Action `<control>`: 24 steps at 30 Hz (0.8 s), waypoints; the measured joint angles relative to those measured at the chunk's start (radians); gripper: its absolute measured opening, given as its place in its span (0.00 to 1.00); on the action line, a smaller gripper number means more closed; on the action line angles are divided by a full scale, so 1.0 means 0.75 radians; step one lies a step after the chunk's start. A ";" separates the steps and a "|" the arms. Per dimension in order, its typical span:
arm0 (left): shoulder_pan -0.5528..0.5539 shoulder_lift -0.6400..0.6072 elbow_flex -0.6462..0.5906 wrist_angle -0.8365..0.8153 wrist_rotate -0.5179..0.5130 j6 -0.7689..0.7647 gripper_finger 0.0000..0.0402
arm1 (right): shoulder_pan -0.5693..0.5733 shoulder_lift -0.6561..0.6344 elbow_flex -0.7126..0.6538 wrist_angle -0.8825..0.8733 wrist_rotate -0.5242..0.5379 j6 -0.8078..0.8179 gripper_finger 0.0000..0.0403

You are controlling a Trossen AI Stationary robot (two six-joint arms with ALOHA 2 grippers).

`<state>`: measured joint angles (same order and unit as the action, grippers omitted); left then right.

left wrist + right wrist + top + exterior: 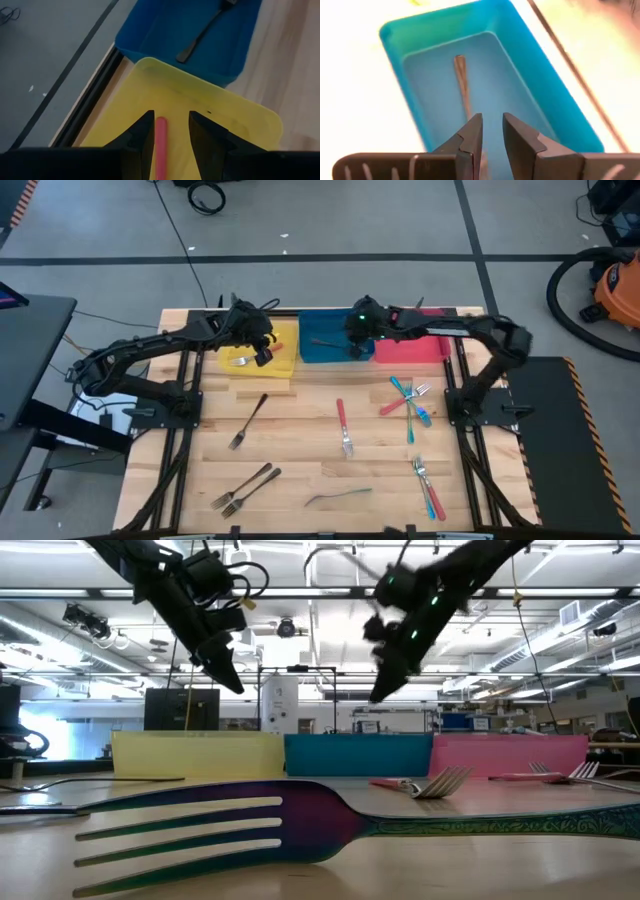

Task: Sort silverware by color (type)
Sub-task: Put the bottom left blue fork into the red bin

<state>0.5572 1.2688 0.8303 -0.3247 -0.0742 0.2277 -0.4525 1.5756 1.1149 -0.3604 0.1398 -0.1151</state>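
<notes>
My left gripper [262, 352] hangs open above the yellow bin [235, 115]. A red handle [161, 142] shows below its fingers. My right gripper [355, 345] hangs open above the blue bin [400, 40], clear of it. A dark fork [462, 85] lies flat on that bin's floor. More silverware lies on the table: a dark fork [248, 422], a red-handled fork [342, 425], a crossed heap of teal and red pieces [410, 400], a teal and red pair [428, 485] and two dark forks [243, 488]. The red handle [161, 130] lies in the yellow bin, below my left gripper's fingers. No finger touches it.
The pink bin [420, 348] stands to the right of the blue one along the table's far edge. A slim dark utensil [338, 496] lies near the front edge, close to the low camera. Bare wood lies between the bins and the scattered pieces.
</notes>
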 joint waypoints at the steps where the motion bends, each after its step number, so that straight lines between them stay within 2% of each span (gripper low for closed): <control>1: -0.009 0.000 0.000 -0.004 0.000 0.010 0.30 | 0.011 -0.042 0.001 -0.060 -0.001 0.063 0.21; 5: -0.043 0.000 0.000 -0.019 0.012 0.027 0.30 | 0.070 -0.184 0.001 -0.344 -0.023 0.283 0.21; 8: -0.064 0.000 0.000 -0.019 0.074 0.028 0.30 | 0.122 -0.263 0.001 -0.547 -0.057 0.416 0.21; 14: -0.121 0.000 0.000 -0.012 0.132 0.027 0.30 | 0.277 -0.333 0.001 -0.810 -0.127 0.697 0.21; 19: -0.160 0.001 0.000 0.000 0.132 0.027 0.30 | 0.484 -0.311 0.000 -0.814 -0.177 0.781 0.21; 24: -0.173 0.001 0.000 0.027 0.132 0.015 0.30 | 0.720 -0.244 0.000 -0.643 -0.227 0.685 0.21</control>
<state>0.4274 1.2697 0.8303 -0.3043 0.0250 0.2391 0.0878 1.3926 1.1149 -0.8430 -0.0306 0.3986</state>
